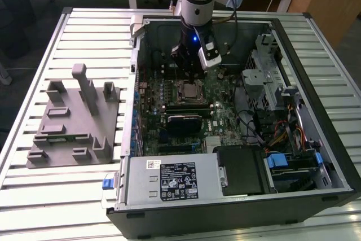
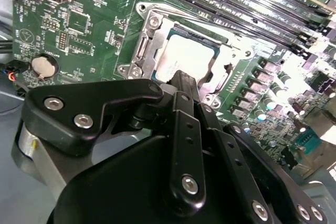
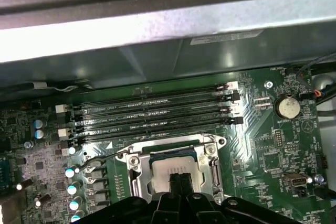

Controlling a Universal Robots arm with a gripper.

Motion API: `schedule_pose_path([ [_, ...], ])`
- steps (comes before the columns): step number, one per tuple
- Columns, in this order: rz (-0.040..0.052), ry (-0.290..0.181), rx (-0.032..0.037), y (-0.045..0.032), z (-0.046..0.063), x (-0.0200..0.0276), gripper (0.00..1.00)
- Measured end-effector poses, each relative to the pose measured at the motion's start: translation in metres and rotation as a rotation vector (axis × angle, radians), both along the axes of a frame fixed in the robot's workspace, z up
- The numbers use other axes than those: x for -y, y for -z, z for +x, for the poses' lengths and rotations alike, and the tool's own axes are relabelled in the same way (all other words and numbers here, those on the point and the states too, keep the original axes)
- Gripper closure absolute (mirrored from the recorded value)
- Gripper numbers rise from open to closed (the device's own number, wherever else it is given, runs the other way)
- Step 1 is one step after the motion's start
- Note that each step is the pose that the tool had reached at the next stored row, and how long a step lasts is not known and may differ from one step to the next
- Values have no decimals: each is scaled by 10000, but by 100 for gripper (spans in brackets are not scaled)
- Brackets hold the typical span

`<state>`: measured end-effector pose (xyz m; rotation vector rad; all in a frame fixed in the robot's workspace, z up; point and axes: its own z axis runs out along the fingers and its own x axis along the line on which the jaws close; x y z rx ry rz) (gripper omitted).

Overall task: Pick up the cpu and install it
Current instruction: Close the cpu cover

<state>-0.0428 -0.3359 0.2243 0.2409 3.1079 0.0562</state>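
Exterior view: my black pincer (image 1: 189,67) hangs just above the silver metal socket frame (image 1: 181,90) on the green motherboard (image 1: 225,118).
Second wrist view: pincer clenched, grasping nothing.
First wrist view: the small square silver-topped cpu (image 3: 161,169) lies seated inside the socket frame.

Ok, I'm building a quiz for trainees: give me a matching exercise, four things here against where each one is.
1 cpu
2 grey fixture
3 coin cell
4 tool

A on the slatted table, outside the computer case
B just over the socket
C lying in the socket
D on the motherboard, clear of the socket

Pairs: 1-C, 2-A, 3-D, 4-B
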Motion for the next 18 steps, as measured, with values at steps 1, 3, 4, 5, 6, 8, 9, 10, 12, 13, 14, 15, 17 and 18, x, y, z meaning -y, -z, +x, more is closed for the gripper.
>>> schedule_pose_path([
  [1, -5, 0, -15, 1, 0, 4, 89],
  [3, -3, 0, -17, 5, 0, 22, 89],
  [4, -2, 0, -18, 6, 0, 31, 89],
  [5, -3, 0, -18, 8, 0, 40, 89],
  [6, -2, -1, -18, 11, 0, 49, 89],
  [8, 0, 0, -22, 18, 0, 58, 89],
  [9, -2, 1, -28, 22, 0, 59, 89],
  [10, -4, 0, -32, 25, 0, 61, 89],
  [12, -3, -1, -33, 26, 0, 64, 89],
  [13, -4, 0, -33, 26, 0, 64, 89],
  [14, -4, 0, -33, 26, 0, 64, 89],
  [15, -2, 0, -32, 26, 0, 65, 89],
  [17, -3, -5, -32, 26, -1, 66, 89],
  [18, -2, -4, -32, 27, -5, 66, 89],
])
